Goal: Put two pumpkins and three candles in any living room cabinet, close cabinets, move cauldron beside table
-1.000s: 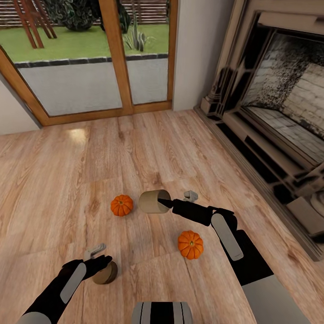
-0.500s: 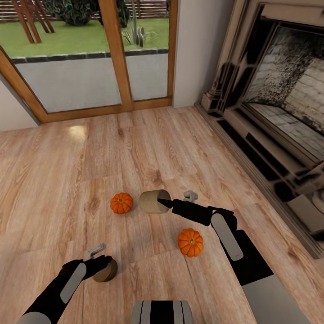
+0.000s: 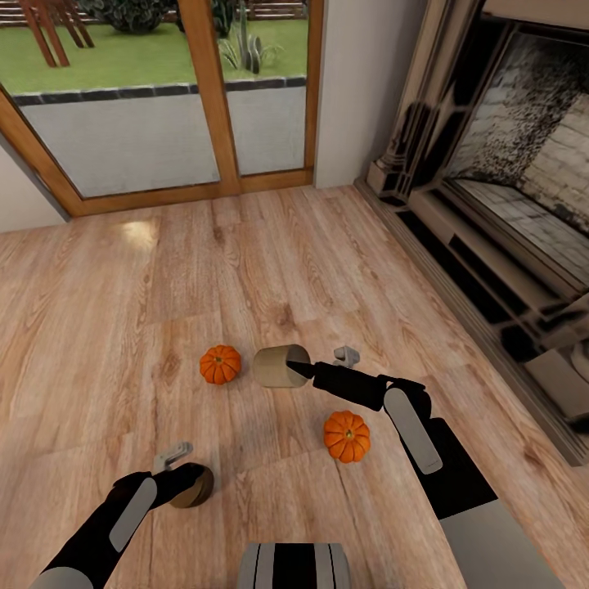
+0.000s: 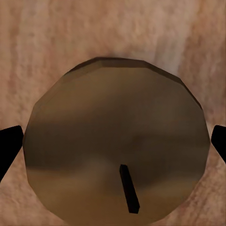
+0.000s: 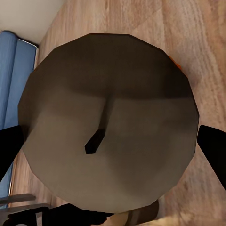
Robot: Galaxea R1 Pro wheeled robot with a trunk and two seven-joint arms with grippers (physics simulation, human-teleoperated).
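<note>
Both grippers are clamped on candles, the right gripper (image 3: 304, 369) on a pale candle (image 3: 278, 366) mid-frame, the left gripper (image 3: 182, 478) on a darker candle (image 3: 193, 486) at lower left (wicks face each wrist camera), while the two pumpkins (image 3: 220, 364) (image 3: 346, 436) lie on the floor (image 3: 123, 327) nearer the right arm.

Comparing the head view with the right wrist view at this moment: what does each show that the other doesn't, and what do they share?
Head view alone: the nearer pumpkin on the wood floor, the left gripper shut on a darker candle, the glass doors and the fireplace.

Right wrist view alone: the pale candle's round end face with its dark wick, and a blue panel beside the floor.

Shared: the pale candle clamped in the right gripper, and the wood floor.
</note>
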